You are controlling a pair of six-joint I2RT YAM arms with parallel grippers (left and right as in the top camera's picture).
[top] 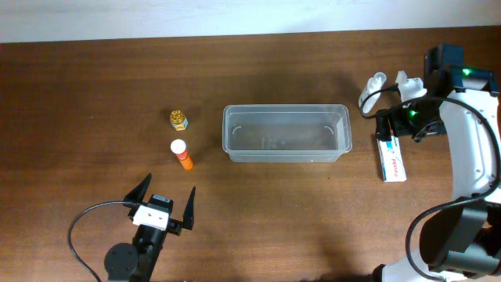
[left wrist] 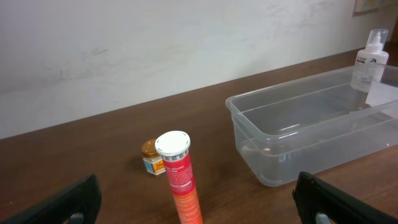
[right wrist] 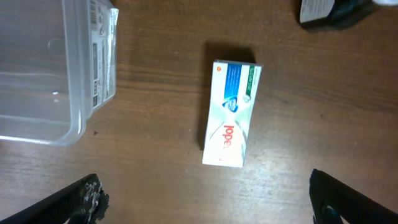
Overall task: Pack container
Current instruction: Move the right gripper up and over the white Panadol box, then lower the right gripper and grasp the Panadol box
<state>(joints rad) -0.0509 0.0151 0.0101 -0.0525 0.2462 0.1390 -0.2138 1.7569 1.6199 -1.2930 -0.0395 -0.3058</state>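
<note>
The clear plastic container point(top: 286, 133) lies empty at mid-table; it also shows in the left wrist view point(left wrist: 311, 124) and the right wrist view point(right wrist: 56, 74). An orange tube with a white cap point(top: 182, 154) lies left of it, with a small gold-lidded jar point(top: 178, 119) behind. My left gripper point(top: 168, 188) is open and empty, a little short of the tube point(left wrist: 180, 174), which lies between its fingers' line of sight point(left wrist: 199, 208). A white toothpaste box point(top: 391, 160) lies right of the container. My right gripper point(top: 403, 124) hovers open above the box point(right wrist: 231, 115), fingers wide point(right wrist: 211, 205).
A white bottle stands at the back right near the right arm; this spray bottle shows beyond the container point(left wrist: 371, 59). A dark labelled object point(right wrist: 329, 12) lies beyond the box. The jar also shows in the left wrist view point(left wrist: 152, 165).
</note>
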